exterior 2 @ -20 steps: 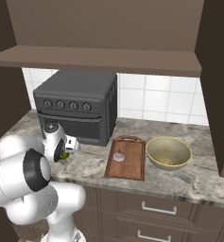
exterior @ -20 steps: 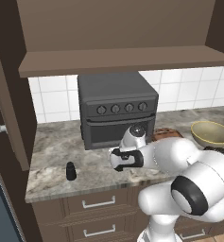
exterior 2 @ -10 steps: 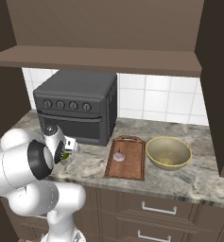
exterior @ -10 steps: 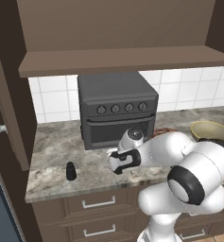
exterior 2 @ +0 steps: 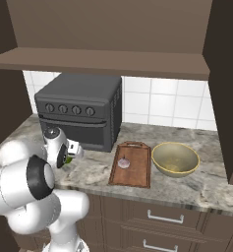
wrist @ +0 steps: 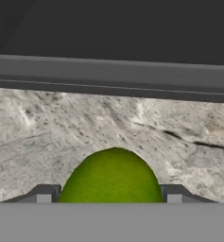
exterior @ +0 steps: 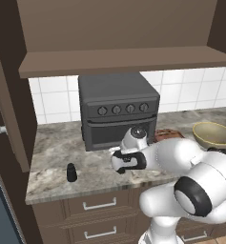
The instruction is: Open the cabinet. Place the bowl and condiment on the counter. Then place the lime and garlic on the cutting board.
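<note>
While the lime (wrist: 111, 176) sits between the two dark finger tips of the gripper (wrist: 111, 194), low over the counter (exterior: 57, 157) in front of the dark toaster oven (exterior: 117, 107), the jaws are seen pressed against its flanks, so the fruit is judged to be gripped rather than merely straddled; a sliver of green is also seen at the hand in the right base view. A round fruit pinched at its widest part could roll or squirt out if the lift is hurried, and it would then run along the stone or off its thick edge; the oven front stands close ahead, so a careless swing could knock the hand against it. The cutting board (exterior 2: 132, 165) lies well to the right with the garlic (exterior 2: 123, 162) already on it; a low carry could nudge that bulb off. The bowl (exterior 2: 175, 158) rests just beside the board, and the condiment (exterior: 71, 172) stands apart on the left.
</note>
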